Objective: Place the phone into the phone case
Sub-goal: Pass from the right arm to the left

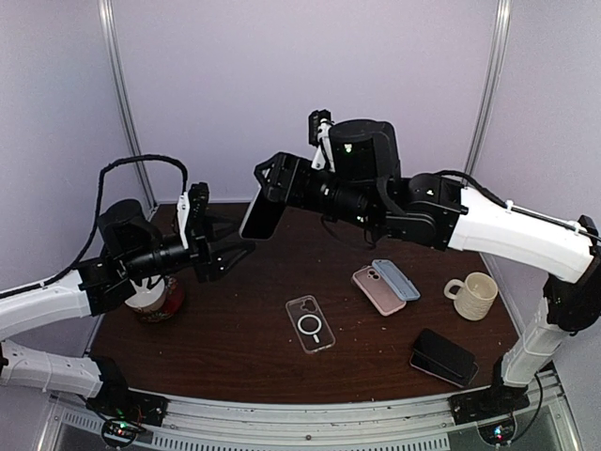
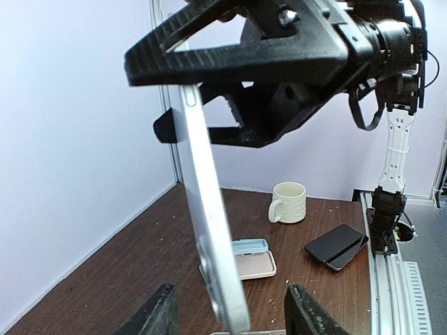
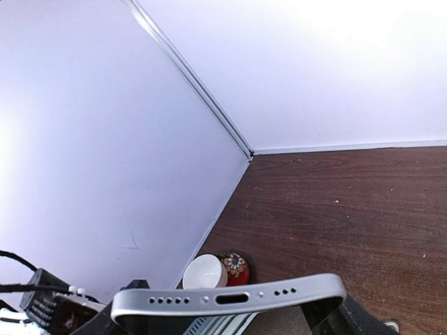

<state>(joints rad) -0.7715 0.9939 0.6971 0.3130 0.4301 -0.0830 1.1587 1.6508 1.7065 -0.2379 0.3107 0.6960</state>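
Observation:
My right gripper (image 1: pixel 274 188) is shut on a silver phone (image 1: pixel 260 218) and holds it upright, high above the table's back left. The right wrist view shows the phone's bottom edge (image 3: pixel 230 300) with its port, between my fingers. My left gripper (image 1: pixel 237 246) is open just left of the phone. In the left wrist view the phone (image 2: pixel 209 230) hangs edge-on from the right gripper (image 2: pixel 244 70), its lower end between my open left fingers (image 2: pixel 157 314) without touching them. The clear phone case (image 1: pixel 310 322) lies flat on the table's middle front.
A pink case (image 1: pixel 376 291) and a blue case (image 1: pixel 397 279) lie right of the clear case. A cream mug (image 1: pixel 472 295) stands at the right, a black folded case (image 1: pixel 443 357) at the front right. A red floral cup (image 1: pixel 155 299) stands under the left arm.

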